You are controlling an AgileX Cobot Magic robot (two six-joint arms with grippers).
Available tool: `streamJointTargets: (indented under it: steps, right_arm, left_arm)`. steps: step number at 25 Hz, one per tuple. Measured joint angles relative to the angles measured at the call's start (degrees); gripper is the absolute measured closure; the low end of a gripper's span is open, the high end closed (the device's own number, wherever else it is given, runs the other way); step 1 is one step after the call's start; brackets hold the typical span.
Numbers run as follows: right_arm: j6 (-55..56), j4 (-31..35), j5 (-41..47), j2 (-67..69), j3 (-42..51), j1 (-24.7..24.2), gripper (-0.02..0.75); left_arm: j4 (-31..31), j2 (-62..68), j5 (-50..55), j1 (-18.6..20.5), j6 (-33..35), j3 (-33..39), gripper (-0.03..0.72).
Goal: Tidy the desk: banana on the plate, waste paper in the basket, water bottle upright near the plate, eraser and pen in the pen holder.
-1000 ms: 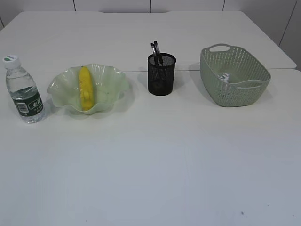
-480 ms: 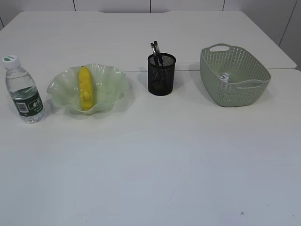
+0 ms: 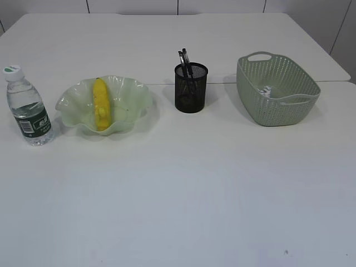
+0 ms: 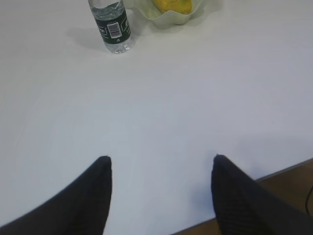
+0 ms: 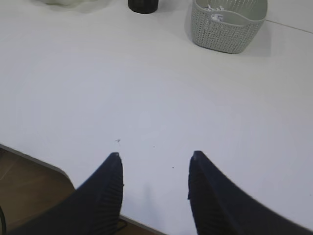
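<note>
Apparently nothing has shifted: left of the pen holder (image 3: 191, 87) the banana (image 3: 100, 103) lies plated, and both the left gripper (image 4: 161, 164) and right gripper (image 5: 155, 157) hang released, empty, so tidying looks finished.

Office-like room: white desk (image 3: 178, 189), mesh pen holder (image 3: 191, 88), pale panelled wall (image 3: 222, 5) behind.

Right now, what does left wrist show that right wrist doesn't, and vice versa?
Only the left wrist view: the upright water bottle, the banana on the plate, and the open, empty left tool.

Only the right wrist view: the basket with waste paper inside, the base of the pen holder, and the open, empty right tool.

Both: bare white table and its near edge.
</note>
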Motion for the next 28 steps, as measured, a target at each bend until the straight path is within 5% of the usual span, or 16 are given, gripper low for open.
streamJointTargets:
  steps: [28]
  right_arm:
    - [0.0, 0.1, -0.1, 0.0, 0.0, 0.0, 0.403]
  left_arm:
    - [-2.6, -0.1, -5.6, -0.1, -0.2, 2.3, 0.243]
